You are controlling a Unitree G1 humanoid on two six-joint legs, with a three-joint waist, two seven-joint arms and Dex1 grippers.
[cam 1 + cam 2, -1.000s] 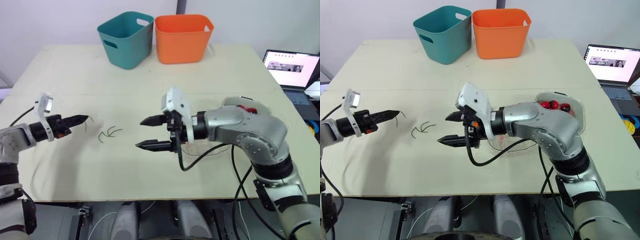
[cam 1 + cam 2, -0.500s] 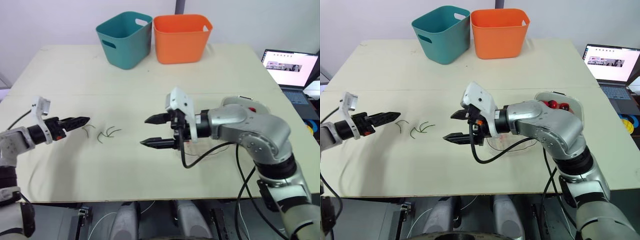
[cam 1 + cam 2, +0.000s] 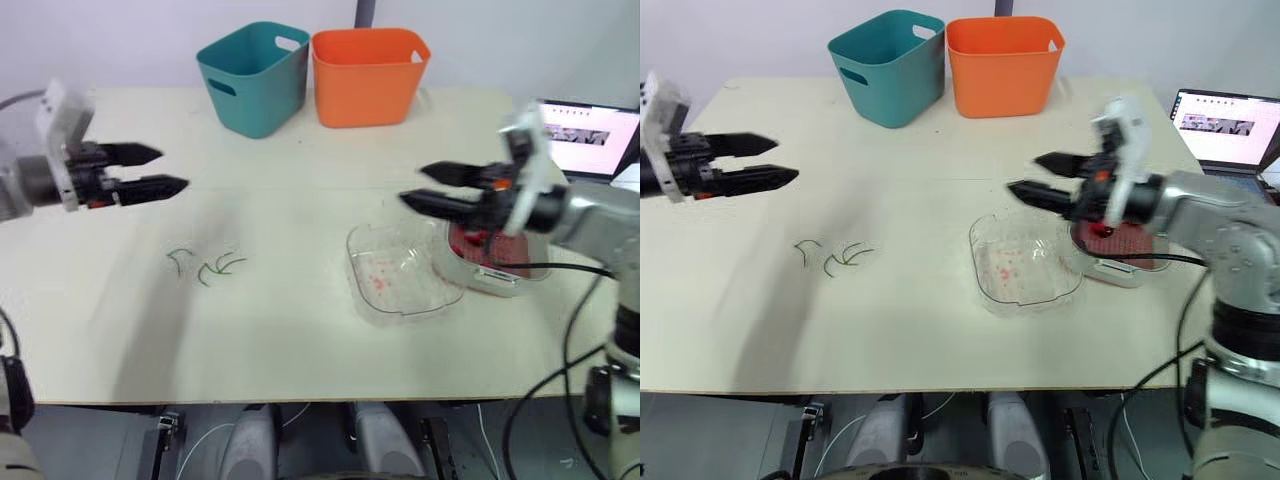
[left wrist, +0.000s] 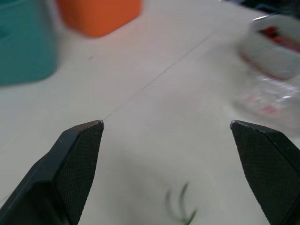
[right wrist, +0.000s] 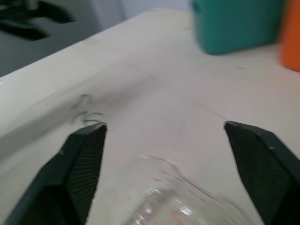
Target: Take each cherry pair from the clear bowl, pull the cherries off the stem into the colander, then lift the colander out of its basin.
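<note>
A pale cream table (image 3: 300, 340) is standing against a plain light wall (image 3: 120, 40), carrying a teal bin (image 3: 252, 78) and an orange bin (image 3: 368, 75) side by side at its far edge, while an open laptop (image 3: 1225, 125) is glowing beyond its right side.

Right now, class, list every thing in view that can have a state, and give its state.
left tool: open, empty.
right tool: open, empty.
clear bowl: upright, empty of cherries, red smears inside.
colander: seated in its basin, red contents.
stems: loose on the table, no cherries attached.
teal bin: upright.
orange bin: upright.
laptop: open, screen lit.
</note>
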